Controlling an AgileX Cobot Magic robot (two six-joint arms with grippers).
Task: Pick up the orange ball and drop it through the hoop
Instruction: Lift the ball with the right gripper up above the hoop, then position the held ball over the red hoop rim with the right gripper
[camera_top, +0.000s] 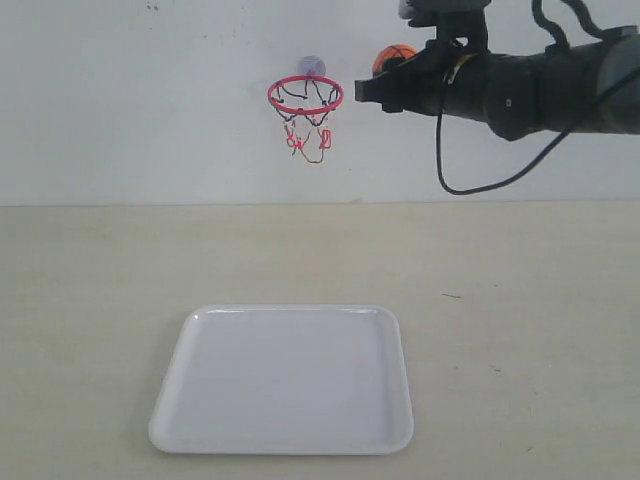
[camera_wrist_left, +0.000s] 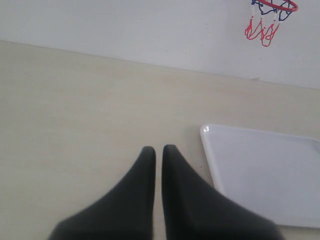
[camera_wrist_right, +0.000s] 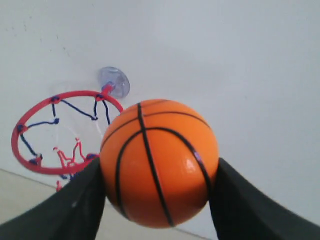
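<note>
The pale tabletop (camera_top: 100, 300) and the white wall (camera_top: 120, 100) behind it fill most of the scene. On the table, toward the near edge, lies a white square tray (camera_top: 280, 445) with nothing on it. The right arm (camera_top: 560, 90) reaches in high from the right of the exterior view, a black cable (camera_top: 440, 150) looping beneath it. Its right gripper (camera_wrist_right: 159, 172) is clamped on the orange ball (camera_top: 393, 59), one dark finger on each side. The left gripper (camera_wrist_left: 158, 152) is held well above the table, away from the tray and outside the exterior view, its two fingers drawn together to a thin slit and holding nothing. The hoop (camera_top: 305, 109) is fixed to the wall by a clear suction cup (camera_top: 312, 66), and its string net (camera_top: 305, 135) dangles below the red ring. The ball is held aloft to the right of the ring at about rim height or a little above, close to the wall and apart from the hoop - not yet over the opening. Let go here, it would likely fall outside the ring to the table. In carrying it across, a finger or the ball could nudge the rim, and with only a suction cup holding it the hoop might shift or come off. An off-centre release could bounce off the ring, and the tray does not lie under the net to catch it. Count: one ball, one hoop, one suction cup, one tray, two grippers - one loaded, one empty.
</note>
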